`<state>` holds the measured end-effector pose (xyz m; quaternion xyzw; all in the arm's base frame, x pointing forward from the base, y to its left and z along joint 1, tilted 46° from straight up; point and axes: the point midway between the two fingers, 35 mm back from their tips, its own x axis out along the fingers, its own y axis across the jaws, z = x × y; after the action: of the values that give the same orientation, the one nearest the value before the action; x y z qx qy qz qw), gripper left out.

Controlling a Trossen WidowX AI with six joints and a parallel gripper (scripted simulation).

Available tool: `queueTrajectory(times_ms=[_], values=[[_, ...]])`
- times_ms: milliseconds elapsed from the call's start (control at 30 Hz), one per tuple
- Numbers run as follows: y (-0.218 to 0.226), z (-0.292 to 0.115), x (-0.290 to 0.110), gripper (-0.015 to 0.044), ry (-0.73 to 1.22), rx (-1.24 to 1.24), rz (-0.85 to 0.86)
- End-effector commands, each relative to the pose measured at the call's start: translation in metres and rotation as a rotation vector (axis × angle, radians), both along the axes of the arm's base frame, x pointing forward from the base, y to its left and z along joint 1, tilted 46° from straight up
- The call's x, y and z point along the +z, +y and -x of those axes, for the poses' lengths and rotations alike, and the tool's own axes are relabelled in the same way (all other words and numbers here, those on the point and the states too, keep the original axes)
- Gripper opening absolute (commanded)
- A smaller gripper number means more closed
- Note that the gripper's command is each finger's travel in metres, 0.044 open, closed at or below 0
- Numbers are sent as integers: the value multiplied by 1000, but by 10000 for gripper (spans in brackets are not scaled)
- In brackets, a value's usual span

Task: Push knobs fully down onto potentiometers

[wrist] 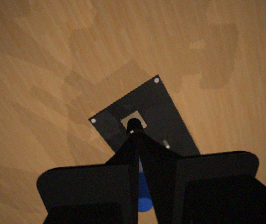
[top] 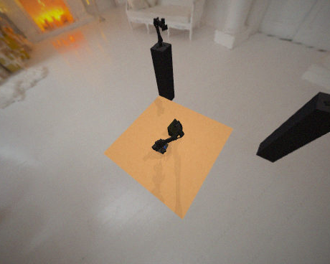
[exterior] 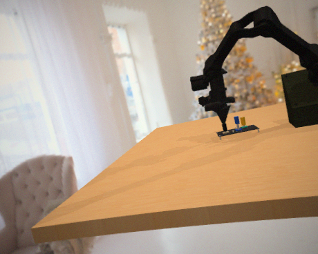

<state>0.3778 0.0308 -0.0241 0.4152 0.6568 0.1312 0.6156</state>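
Note:
The dark circuit board [exterior: 253,128] [wrist: 176,125] stands on short legs. My gripper [exterior: 224,123] [wrist: 136,136] is shut and points down over the board's end away from the arm's base. A small black knob-like piece [exterior: 225,128] [wrist: 134,122] is directly below the fingertips, above a pale square part [wrist: 141,116]; whether the tips touch it is unclear. A blue knob [exterior: 236,120] [wrist: 144,204] stands upright, with a pale shaft showing between it and its blue base. A yellow knob [exterior: 242,121] stands beside it over a green base; its gap is too small to judge. Fingers partly hide the board in the wrist view.
The wooden table [top: 201,143] [exterior: 197,172] carries the arm's dark base block [top: 174,128] [exterior: 305,100]. The blue and yellow knobs rise above the board on the arm-base side of the gripper. Black pedestals [top: 163,72] [top: 298,129] stand beyond the table.

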Motion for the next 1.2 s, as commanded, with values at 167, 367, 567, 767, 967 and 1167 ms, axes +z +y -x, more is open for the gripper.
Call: queueTrajectory(times_ms=[167, 367, 567, 767, 967, 1167], values=[[12, -3, -7, 0, -10, 41, 4], [5, -2, -1, 0, -10, 41, 5], [-2, -1, 6, 0, -10, 41, 5], [-8, -1, 13, 0, -10, 41, 6], [-9, 0, 14, 53, -9, 37, 0], [-9, 0, 14, 210, -9, 37, 0]])
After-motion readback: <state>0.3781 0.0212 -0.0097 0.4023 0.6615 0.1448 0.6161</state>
